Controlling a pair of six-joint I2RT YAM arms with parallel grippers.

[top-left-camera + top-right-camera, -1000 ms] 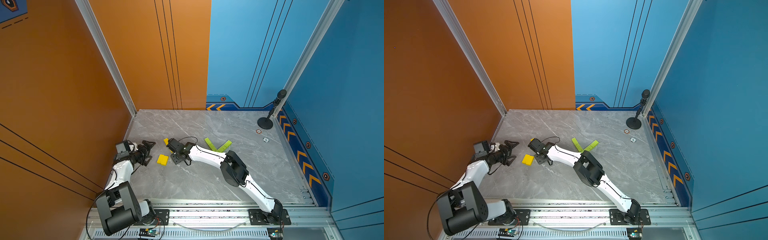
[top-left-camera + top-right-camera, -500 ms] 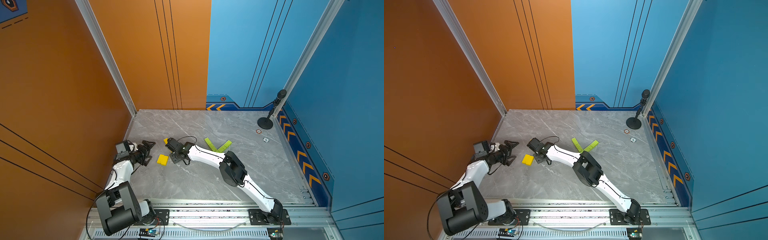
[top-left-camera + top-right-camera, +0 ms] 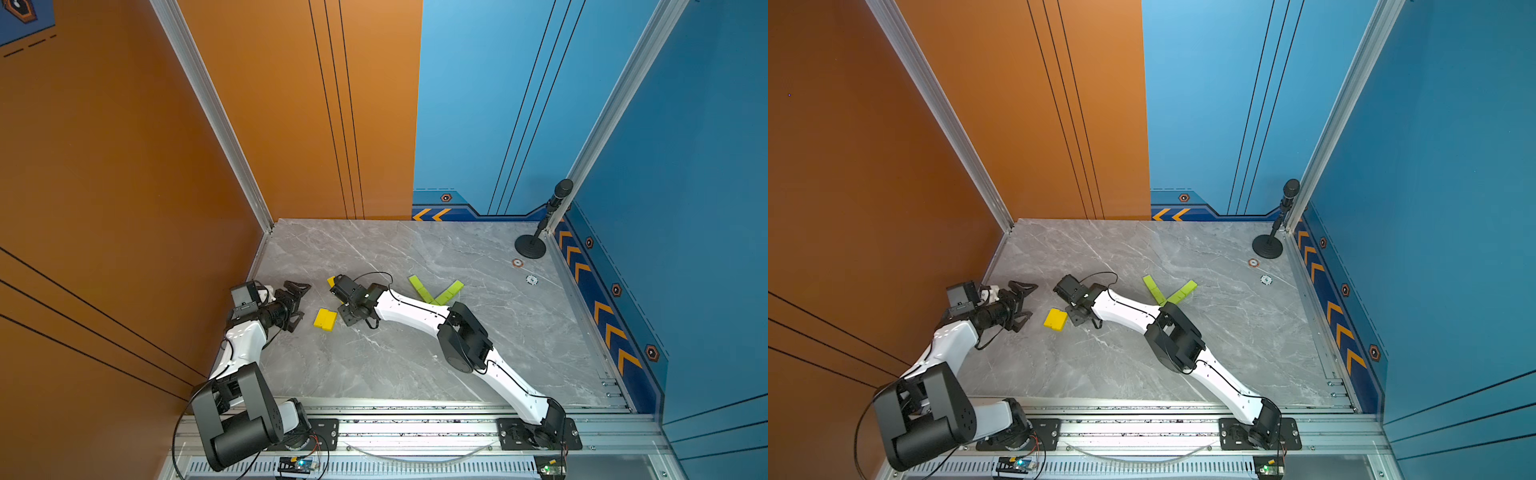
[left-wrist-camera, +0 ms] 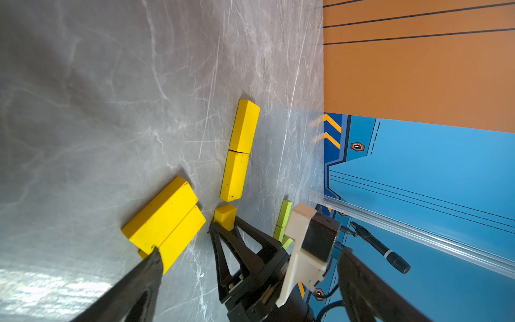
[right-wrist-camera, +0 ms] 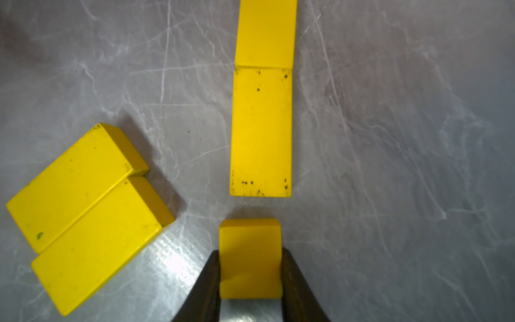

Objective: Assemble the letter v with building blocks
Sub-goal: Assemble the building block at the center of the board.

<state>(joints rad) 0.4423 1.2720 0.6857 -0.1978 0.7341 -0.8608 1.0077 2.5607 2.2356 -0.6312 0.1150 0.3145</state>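
The right gripper's [image 5: 250, 259] jaws pinch one small yellow cube [image 5: 249, 237] at the grey table [image 3: 415, 365], that arm stretched low with its elbow bent. The left gripper [image 3: 299, 304] hangs spread and empty on its folded arm. Just past the cube lie four yellow bricks: two side by side [image 5: 97, 237] and two end to end [image 5: 260, 131]. Farther off, lime-green blocks [image 3: 417, 286], too small to count, form a V.

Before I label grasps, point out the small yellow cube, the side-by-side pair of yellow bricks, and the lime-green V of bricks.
small yellow cube [image 5: 250, 258]: right wrist view, top face.
side-by-side pair of yellow bricks [image 5: 86, 214]: right wrist view, their shared seam.
lime-green V of bricks [image 3: 449, 292]: in a top view, one stroke's top face.
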